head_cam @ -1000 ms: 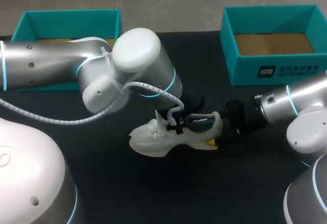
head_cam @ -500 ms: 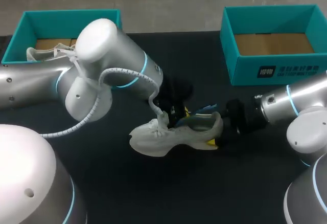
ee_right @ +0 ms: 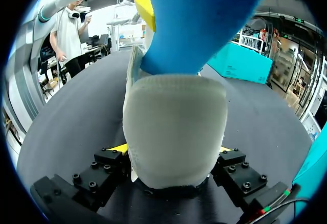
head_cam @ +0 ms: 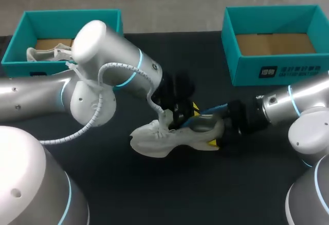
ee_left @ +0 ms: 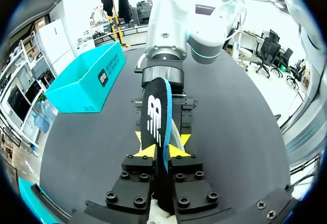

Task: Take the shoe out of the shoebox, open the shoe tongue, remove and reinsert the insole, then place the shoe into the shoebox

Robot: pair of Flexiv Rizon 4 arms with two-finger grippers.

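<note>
The white lace-up sneaker [head_cam: 154,140] sits upright in the middle of the black desk [head_cam: 128,184], its heel clamped between the fingers of the right end effector [ee_right: 171,151], apparently to stop it sliding. The left end effector [ee_left: 162,150] is closed on the blue foam insole [ee_left: 155,116], which sticks partly out of the shoe's opening, a grip suited to drawing it out or feeding it in.

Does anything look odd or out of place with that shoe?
The blue insole sticks partway out of the white shoe, pinched edge-on by the left gripper while the right gripper clamps the heel. Nothing looks damaged or spilled.
</note>
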